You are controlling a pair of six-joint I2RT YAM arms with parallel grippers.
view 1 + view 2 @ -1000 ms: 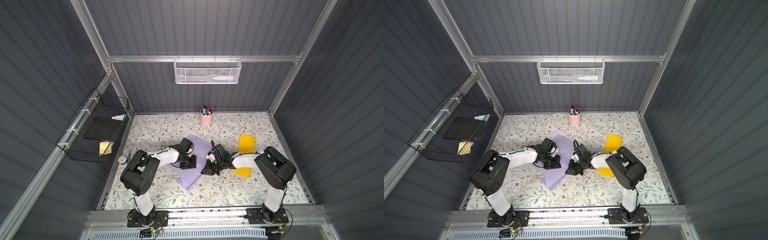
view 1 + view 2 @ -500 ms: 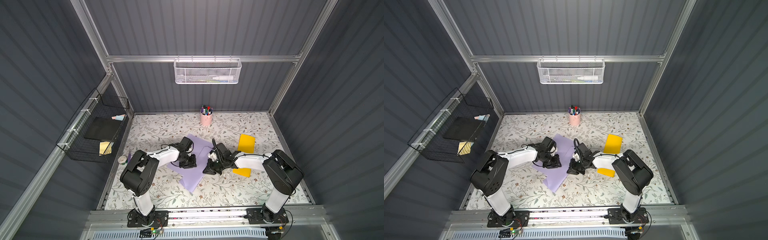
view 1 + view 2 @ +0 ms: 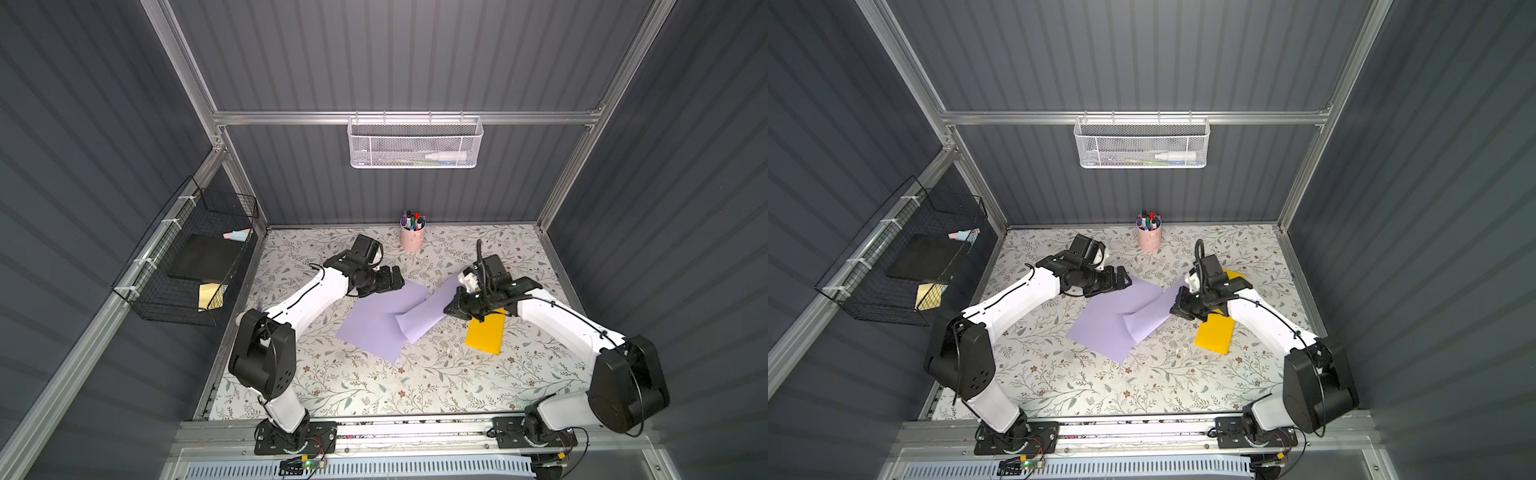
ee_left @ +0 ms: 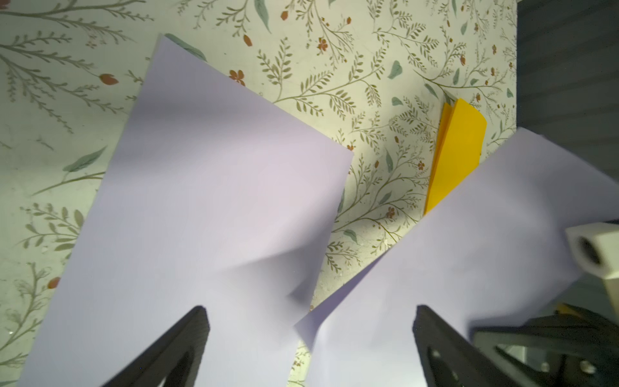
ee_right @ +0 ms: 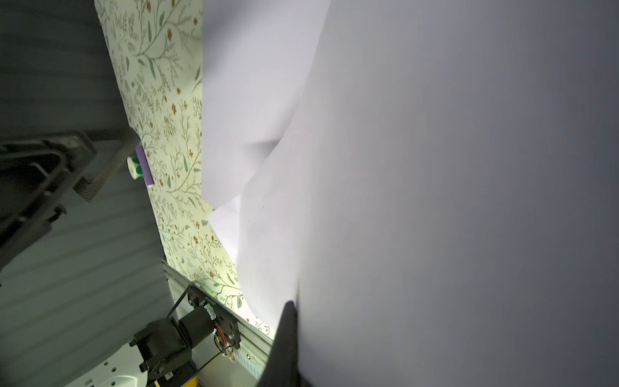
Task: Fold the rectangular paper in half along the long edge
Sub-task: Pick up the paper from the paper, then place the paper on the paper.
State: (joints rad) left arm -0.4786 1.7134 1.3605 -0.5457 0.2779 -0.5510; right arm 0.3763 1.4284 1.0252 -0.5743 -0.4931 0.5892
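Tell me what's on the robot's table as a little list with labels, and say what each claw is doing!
table: flowery cover
purple paper: one part flat on the table, the other part lifted and bent over it
right gripper: shut on the lifted edge of the purple paper
left gripper: open, jaws wide above the flat part, holding nothing
yellow paper: folded, lying on the table near the right arm
pink cup: at the back, full of pens
fold: not finished yet
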